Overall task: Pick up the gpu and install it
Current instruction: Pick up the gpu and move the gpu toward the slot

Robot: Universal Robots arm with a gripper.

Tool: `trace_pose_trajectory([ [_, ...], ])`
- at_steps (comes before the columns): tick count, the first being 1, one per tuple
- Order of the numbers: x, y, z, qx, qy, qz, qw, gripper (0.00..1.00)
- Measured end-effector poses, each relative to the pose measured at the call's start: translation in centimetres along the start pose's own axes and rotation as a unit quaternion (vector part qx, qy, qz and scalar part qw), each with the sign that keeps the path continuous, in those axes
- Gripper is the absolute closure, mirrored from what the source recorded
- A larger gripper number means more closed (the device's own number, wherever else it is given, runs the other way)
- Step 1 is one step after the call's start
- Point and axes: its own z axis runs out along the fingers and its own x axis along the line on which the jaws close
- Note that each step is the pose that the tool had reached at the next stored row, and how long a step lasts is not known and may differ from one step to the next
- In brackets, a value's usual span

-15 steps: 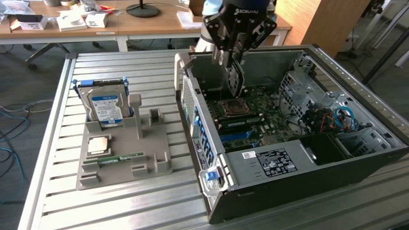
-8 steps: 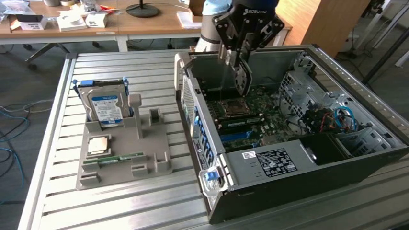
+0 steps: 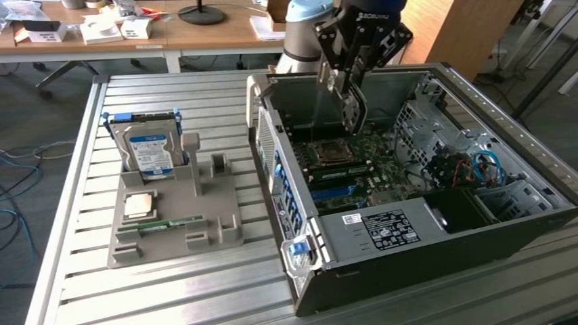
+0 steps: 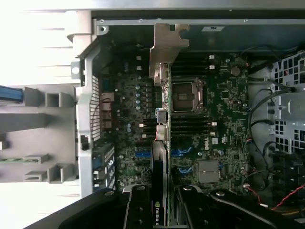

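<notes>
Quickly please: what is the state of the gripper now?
Gripper: closed on the thin flat dark gpu card with pale metal bracket, held over the open grey computer case.

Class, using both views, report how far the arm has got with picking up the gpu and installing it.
Done: the gpu is picked up, clamped between the fingers. In hand: it hangs edge-down over the motherboard inside the open case. Left: seating it. The card looks clear of the board, not yet in a slot.
</notes>
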Motion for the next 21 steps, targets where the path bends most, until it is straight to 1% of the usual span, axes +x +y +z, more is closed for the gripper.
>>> trace_pose_trajectory([
  [5,-1.3,0.12,0.04,0.0000,0.0000,0.000,1.0000,0.74],
  [11,-3.4,0.29,0.10,0.0000,0.0000,0.000,1.0000,0.74],
  [13,-3.9,0.32,0.11,0.0000,0.0000,-0.001,1.0000,0.74],
  [19,-4.0,0.33,0.11,0.0000,0.0000,-0.001,1.0000,0.74],
  [21,-4.2,0.34,0.12,-0.0001,0.0001,-0.002,1.0000,0.74],
])
